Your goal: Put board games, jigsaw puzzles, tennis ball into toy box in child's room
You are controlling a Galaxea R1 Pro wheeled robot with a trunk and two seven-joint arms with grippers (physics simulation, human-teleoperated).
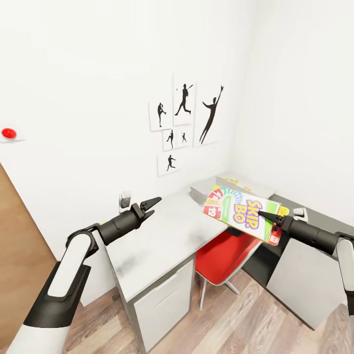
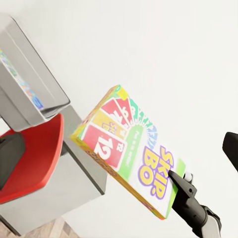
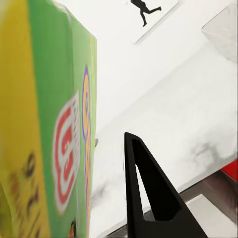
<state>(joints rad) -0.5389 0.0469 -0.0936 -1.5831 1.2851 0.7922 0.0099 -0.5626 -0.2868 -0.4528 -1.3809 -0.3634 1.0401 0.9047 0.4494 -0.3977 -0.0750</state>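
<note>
Right gripper [image 1: 269,220]: closed on the lower edge of the Skip-Bo box [image 1: 242,213], one finger [image 3: 148,198] beside the box's green face.
Skip-Bo box: held in the air, tilted, printed face up, above the red chair [image 1: 223,255] and the gap between the table [image 1: 162,241] and a lower cabinet [image 1: 300,275].
Left gripper [image 1: 151,206]: jaws parted, holding nothing, hovering over the near end of the table.
Toy box [image 1: 236,186]: grey bin at the far end of the table near the wall corner, colourful items inside.
Wall [image 1: 98,98]: black silhouette posters [image 1: 184,118] above the table.
</note>
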